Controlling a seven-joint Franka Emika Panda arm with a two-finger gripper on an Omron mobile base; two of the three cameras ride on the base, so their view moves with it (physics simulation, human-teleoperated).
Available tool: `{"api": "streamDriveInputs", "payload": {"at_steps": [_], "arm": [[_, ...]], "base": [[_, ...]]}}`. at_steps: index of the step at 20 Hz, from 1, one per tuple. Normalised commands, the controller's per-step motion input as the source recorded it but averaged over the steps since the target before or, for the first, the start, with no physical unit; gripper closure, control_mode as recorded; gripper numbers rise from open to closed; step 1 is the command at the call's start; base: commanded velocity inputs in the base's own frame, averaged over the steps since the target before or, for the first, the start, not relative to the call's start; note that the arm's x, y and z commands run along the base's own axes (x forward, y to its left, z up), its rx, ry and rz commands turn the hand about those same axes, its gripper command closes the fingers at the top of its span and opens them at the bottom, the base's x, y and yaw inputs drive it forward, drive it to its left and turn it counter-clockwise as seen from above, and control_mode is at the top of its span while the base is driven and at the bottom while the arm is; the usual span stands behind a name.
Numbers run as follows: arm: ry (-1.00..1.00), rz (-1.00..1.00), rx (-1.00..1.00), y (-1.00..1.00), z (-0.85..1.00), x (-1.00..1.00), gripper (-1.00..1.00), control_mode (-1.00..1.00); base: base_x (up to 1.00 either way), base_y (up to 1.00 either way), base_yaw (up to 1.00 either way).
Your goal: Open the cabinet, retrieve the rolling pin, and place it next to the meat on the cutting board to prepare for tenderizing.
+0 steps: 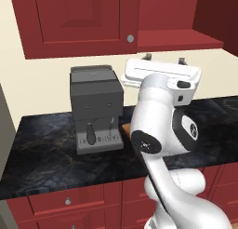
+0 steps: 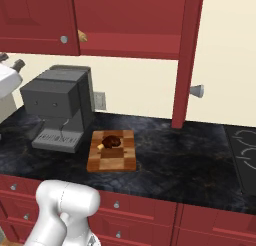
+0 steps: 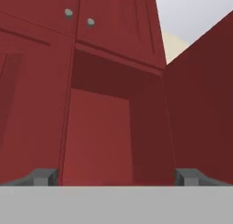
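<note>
A cream wall (image 2: 140,85) backs a dark marbled counter (image 2: 170,160) over red drawers (image 2: 120,210) with silver knobs.

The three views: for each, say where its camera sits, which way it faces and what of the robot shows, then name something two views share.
Left base view: behind-left, facing the counter; white arm fills the right.
Right base view: behind-right, looking down on the cutting board and meat; arm at lower left.
Hand view: on the hand, facing the open cabinet; jaws wide.
Shared: both base views show the coffee machine.
</note>
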Motion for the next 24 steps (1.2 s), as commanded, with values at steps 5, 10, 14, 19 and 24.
{"api": "streamDriveInputs", "payload": {"at_steps": [5,10,14,19,24], "arm": [[0.0,0.1,0.0,0.0,0.1,0.44,-1.0,-1.0],[0.06,0.11,0.0,0.0,0.0,0.53,-1.0,-1.0],[0.06,0.13,0.0,0.0,-0.02,0.58,-1.0,-1.0],[0.06,0.14,0.01,0.0,-0.05,0.67,-1.0,-1.0],[0.08,0.15,0.04,0.03,-0.12,0.68,-1.0,-1.0]], "base": [[0.0,0.0,0.0],[0.0,0.0,0.0],[0.0,0.0,0.0],[0.0,0.0,0.0],[0.0,0.0,0.0]]}}
